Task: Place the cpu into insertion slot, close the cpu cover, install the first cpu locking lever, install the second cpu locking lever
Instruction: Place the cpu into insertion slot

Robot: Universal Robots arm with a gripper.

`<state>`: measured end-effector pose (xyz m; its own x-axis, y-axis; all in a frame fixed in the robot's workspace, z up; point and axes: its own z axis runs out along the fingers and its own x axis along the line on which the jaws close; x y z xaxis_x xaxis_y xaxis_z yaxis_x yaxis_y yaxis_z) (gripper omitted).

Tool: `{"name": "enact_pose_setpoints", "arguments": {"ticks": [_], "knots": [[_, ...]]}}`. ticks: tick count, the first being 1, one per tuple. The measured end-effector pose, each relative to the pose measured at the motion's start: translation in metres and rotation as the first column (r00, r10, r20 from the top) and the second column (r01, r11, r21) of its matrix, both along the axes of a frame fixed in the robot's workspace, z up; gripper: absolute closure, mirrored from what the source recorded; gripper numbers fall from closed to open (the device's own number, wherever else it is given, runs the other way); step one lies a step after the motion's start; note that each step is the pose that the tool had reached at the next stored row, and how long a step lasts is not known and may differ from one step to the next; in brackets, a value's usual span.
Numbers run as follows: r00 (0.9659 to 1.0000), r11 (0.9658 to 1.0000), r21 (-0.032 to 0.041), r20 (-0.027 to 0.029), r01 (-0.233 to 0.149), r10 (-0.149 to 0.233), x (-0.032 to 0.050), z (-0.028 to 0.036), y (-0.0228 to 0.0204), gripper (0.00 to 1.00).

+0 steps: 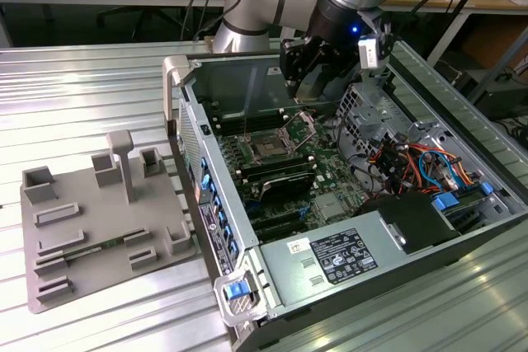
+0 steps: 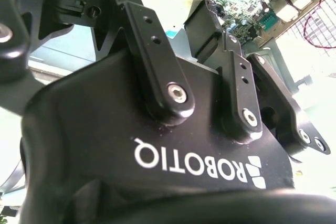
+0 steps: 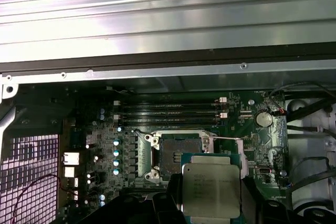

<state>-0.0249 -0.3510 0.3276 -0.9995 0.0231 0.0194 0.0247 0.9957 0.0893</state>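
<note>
Now, in the exterior view, the gripper (image 1: pixel 307 86) is hanging inside the open computer case (image 1: pixel 216 204), over the far end of the motherboard (image 1: pixel 280 175). The insertion slot (image 1: pixel 268 148) is lying bare nearby, and the cpu cover (image 1: pixel 303 125) seems to be standing raised beside it.

In the first wrist view, the fingers (image 3: pixel 160 208) are clamping the cpu (image 3: pixel 211 190) by two opposite edges. They are holding it flat above the board, overlapping one corner of the slot rather than sitting squarely over it. Placing it well is going to depend on squaring the chip's edges to the socket frame, centring it fully, and lowering it level, with no sliding across the contacts.

In the second wrist view, the linkages (image 2: pixel 168 77) are angling inward, with the jaws set narrow and the board showing beyond them.
</note>
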Motion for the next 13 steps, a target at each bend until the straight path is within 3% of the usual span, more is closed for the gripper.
{"name": "enact_pose_setpoints", "arguments": {"ticks": [13], "knots": [[1.0,1.0,-0.0001,0.0,0.0,0.0,0.0,-0.0036,0.0,0.45]]}}
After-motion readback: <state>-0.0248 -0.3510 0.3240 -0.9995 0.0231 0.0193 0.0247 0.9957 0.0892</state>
